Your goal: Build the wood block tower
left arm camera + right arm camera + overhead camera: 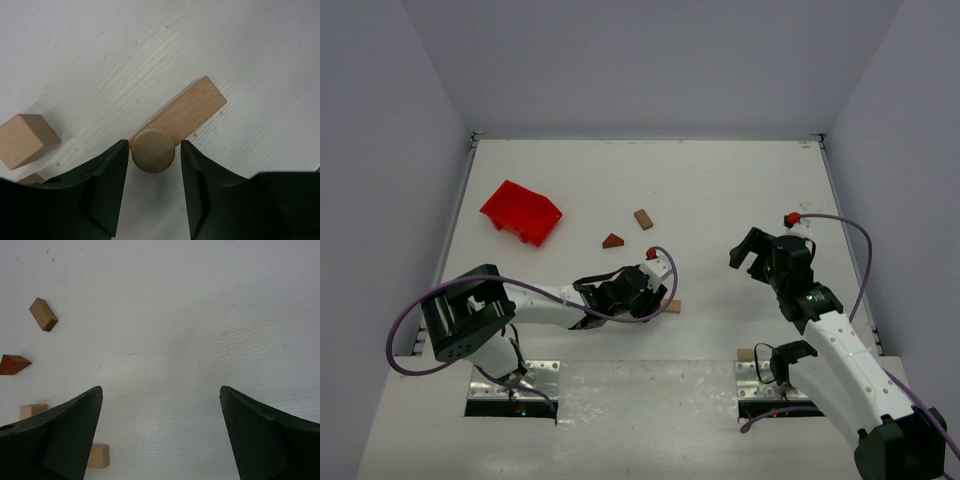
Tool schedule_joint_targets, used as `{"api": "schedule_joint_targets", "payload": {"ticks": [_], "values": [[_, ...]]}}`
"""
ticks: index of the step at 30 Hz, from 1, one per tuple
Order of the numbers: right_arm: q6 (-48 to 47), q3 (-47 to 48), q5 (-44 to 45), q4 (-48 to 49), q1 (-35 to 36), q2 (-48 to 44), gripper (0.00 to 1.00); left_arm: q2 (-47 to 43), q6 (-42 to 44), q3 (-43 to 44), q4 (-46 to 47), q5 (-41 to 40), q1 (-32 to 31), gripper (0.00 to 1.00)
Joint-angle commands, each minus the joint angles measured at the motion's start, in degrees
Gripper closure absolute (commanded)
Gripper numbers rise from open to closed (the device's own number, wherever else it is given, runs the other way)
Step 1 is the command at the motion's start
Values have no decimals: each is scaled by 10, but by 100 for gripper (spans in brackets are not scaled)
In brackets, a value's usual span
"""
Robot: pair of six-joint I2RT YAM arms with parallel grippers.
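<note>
In the left wrist view a pale round wooden cylinder (153, 150) stands on end between the fingers of my left gripper (154, 144). A thin gap shows on each side of it, so the jaws are open around it. It covers the near end of a tan plank (185, 112); whether it rests on the plank I cannot tell. A light cube (26, 140) sits to the left. A dark reddish-brown triangular piece (612, 241) and a brown block (643, 218) lie farther back. My right gripper (752, 252) hangs wide open over bare table with nothing in it.
A bright red plastic bin (522, 211) sits at the back left. A small pale block (746, 354) lies beside the right arm's base. The right wrist view shows two light cubes (99, 456) (33, 411) left of its fingers.
</note>
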Motion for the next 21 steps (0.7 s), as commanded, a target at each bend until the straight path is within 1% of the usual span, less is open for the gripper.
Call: {"api": "schedule_joint_targets", "payload": {"ticks": [1,16,21], "values": [[-7,-1,2,12,-1,-5,1,-10,5,6,32,-8,-10,56],[-7,0,-3,13,-1,-1,1,2,8,19,33,-21,-15,56],[-9,-1,-3,13,-1,-4,1,3,8,17,38,-23,-17,58]]}}
